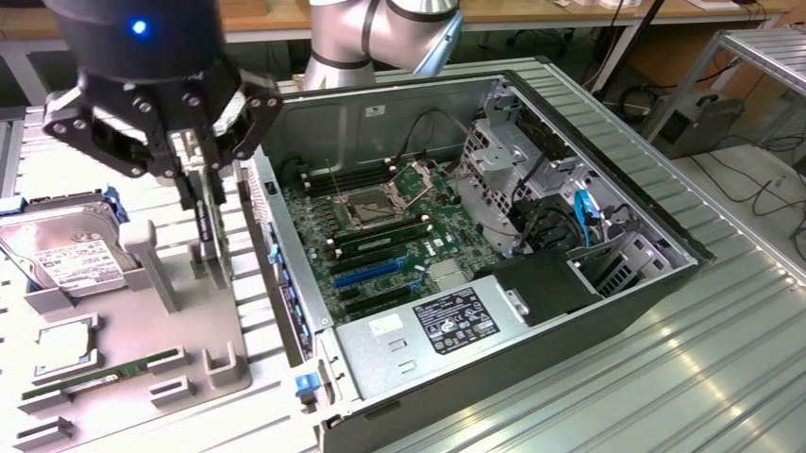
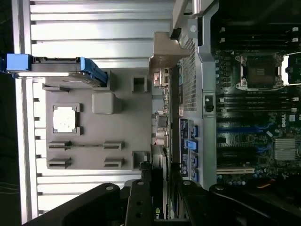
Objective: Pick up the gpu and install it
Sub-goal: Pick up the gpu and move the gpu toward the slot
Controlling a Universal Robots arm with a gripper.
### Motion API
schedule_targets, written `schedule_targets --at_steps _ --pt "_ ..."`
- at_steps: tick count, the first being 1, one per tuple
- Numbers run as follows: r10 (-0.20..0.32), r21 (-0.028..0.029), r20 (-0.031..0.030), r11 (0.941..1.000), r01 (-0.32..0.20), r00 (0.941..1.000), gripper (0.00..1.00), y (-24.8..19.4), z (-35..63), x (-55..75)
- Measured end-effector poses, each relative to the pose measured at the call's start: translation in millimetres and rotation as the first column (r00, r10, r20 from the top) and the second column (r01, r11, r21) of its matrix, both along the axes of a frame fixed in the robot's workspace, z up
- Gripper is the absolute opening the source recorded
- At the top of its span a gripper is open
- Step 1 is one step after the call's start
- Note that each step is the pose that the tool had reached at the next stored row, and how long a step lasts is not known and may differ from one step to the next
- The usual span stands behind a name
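Grey parts tray (image 1: pixel 139 359) lies below the jaws. Here the gripper (image 1: pixel 189 175) pinches the gpu (image 1: pixel 210 236) upright, the card hanging below the jaws. Step: pick-up, apparently. Installing calls for clearing the case wall (image 1: pixel 282 260) beside the jaws and squaring to the motherboard (image 1: pixel 377 226).

Both views high, sharing case (image 1: pixel 403 113), tray (image 1: pixel 139 363)

Ribbed table (image 1: pixel 705 377) (metal) bears tray (image 1: pixel 139 330) and case (image 1: pixel 377 94).

Black linkage-type pincer (image 1: pixel 202 193), silver bolt heads (image 1: pixel 192 99) at the pivots. Black cylindrical wrist (image 1: pixel 164 47), blue LED (image 1: pixel 139 26) lit. Arm (image 1: pixel 343 42) of silver-grey tube sections, rounded grey joints.
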State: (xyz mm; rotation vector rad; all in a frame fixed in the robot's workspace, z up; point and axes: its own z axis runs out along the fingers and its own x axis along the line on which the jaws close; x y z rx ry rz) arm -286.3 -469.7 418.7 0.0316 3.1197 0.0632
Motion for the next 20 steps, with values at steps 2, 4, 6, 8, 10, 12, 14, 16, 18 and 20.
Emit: schedule_targets --at_steps 2,4,6,8,10,12,14,16,18,20 --pt "0.0 0.0 -0.0031 1.0 0.0 1.0 0.26 -1.7 8.9 9.2" --pt "0.0 0.0002 -0.0064 1.0 0.0 1.0 0.26 -2.3 15.5 18.8" --pt "0.0 0.0001 -0.0096 1.0 0.0 1.0 0.26 -2.4 19.3 29.0" --pt "0.0 0.0 -0.0108 1.0 0.0 0.9999 0.26 -2.4 19.9 39.7" --pt "0.0 0.0001 -0.0118 1.0 0.0 0.9999 0.26 -2.4 19.8 50.3" --pt "0.0 0.0002 -0.0135 1.0 0.0 0.9999 0.26 -2.4 19.7 60.3" --pt "0.0 0.0001 -0.0218 1.0 0.0 0.9998 0.26 -2.4 17.1 77.7" --pt "0.0 -0.0002 -0.024 1.0 0.0 0.9997 0.26 -2.1 14.6 87.1" --pt "0.0 -0.0018 -0.0249 1.0 0.0 0.9997 0.26 -0.6 9.7 102.7" --pt "0.0 -0.0053 -0.0248 1.0 0.0 0.9997 0.26 1.7 4.3 116.2"
